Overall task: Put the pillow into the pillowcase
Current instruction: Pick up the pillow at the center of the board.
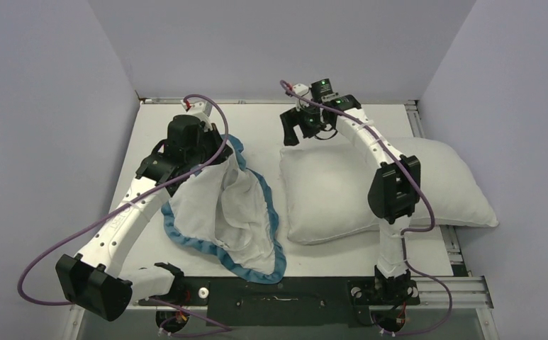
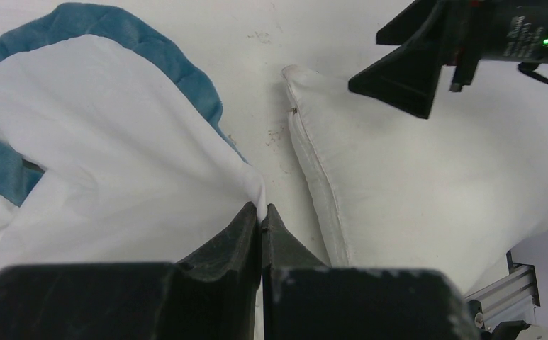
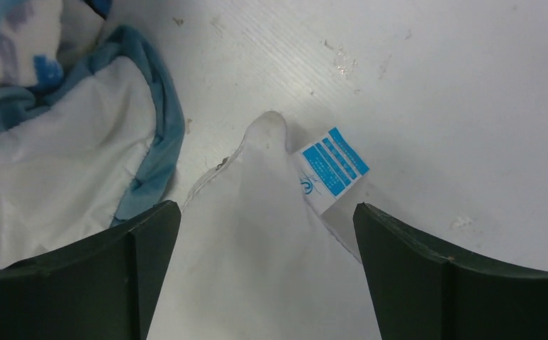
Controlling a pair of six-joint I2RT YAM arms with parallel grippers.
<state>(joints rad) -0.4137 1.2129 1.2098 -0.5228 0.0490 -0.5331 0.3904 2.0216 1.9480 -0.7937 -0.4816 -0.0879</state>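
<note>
The white pillow [image 1: 327, 195] lies on the right half of the table, and its far-left corner carries a blue-printed tag [image 3: 331, 166]. The pillowcase [image 1: 217, 212], white inside with a blue ruffled edge, lies crumpled to the pillow's left. My left gripper [image 1: 222, 151] is shut on a fold of the pillowcase's white fabric [image 2: 115, 156], pinched at the fingertips [image 2: 261, 210] near its blue edge. My right gripper [image 1: 310, 133] is open and empty, hovering over the pillow's far-left corner [image 3: 256, 234], with one finger on each side [image 3: 266, 219].
The white table [image 1: 256, 120] is enclosed by grey walls at the back and sides. A metal rail [image 1: 462, 283] runs along the right edge under the pillow's end. The black base plate [image 1: 278, 301] spans the near edge. The right arm crosses above the pillow.
</note>
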